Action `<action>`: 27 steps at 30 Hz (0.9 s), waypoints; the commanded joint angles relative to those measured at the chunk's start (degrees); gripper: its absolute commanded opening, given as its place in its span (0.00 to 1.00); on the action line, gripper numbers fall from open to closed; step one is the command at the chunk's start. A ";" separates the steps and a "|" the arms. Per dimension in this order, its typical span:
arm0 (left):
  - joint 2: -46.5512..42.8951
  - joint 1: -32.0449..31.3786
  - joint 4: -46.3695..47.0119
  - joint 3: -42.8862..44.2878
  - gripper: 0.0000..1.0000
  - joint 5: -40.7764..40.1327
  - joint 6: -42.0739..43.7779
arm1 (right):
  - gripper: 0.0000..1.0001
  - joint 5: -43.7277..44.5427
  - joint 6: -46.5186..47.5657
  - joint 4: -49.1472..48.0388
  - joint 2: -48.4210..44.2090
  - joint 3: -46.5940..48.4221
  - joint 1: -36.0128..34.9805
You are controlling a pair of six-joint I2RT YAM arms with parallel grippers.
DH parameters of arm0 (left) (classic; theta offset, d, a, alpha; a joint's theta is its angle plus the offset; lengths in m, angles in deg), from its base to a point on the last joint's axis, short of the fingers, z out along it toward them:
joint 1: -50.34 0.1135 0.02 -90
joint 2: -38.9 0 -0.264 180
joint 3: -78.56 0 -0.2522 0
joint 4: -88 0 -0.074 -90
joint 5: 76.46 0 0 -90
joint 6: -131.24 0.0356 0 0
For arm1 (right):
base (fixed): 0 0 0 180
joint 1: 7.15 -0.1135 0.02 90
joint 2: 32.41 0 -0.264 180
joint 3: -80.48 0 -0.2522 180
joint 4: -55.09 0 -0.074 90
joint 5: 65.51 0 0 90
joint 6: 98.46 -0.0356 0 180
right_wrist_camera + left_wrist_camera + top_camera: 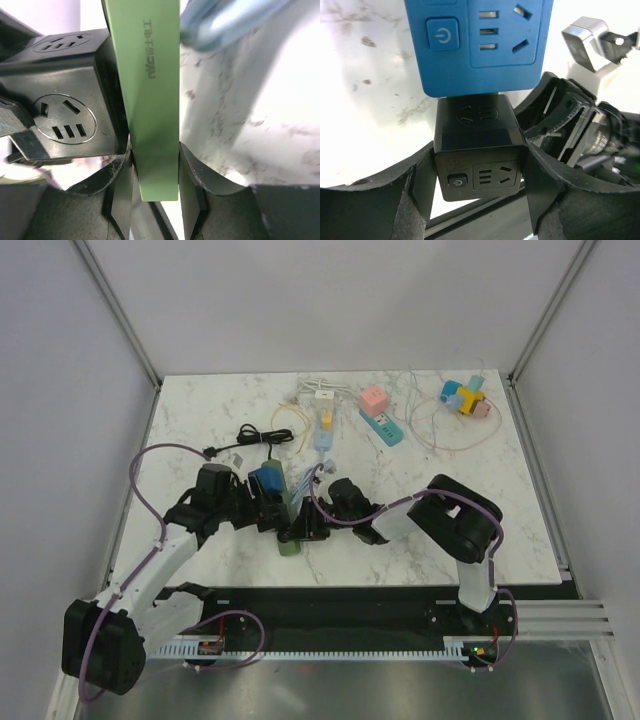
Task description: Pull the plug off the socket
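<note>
Rigid, light and likely slick, the black cube plug (479, 150) (at 9 o'clock of the green strip (150, 100)) is best squeezed on its flat sides, where the left gripper (480, 176) clamps it; the right gripper (155, 187) clamps the strip.

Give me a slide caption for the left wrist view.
Left gripper clamps a black cube adapter that sits against a blue socket block.

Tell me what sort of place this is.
Probably a robot lab test cell: a marble-patterned table boxed in by white panels on aluminium framing, two arms bolted at its edge, and assorted power strips laid out.
</note>
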 commanded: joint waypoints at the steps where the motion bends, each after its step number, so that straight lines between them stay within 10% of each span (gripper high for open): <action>1: -1.72 -0.61 -2.12 3.75 0.02 -0.84 -2.48 | 0.00 16.70 5.91 22.01 -0.95 4.13 2.32; 9: -1.36 2.11 4.03 5.25 0.02 12.61 -7.41 | 0.00 22.38 12.61 27.61 -1.66 5.73 1.70; 16: -2.15 3.17 5.62 3.59 0.02 10.25 -4.68 | 0.00 4.79 1.11 9.59 -0.52 -2.00 5.83; 27: -5.66 3.26 3.18 1.02 0.02 9.55 -5.04 | 0.00 1.35 3.25 9.89 0.72 -1.84 7.94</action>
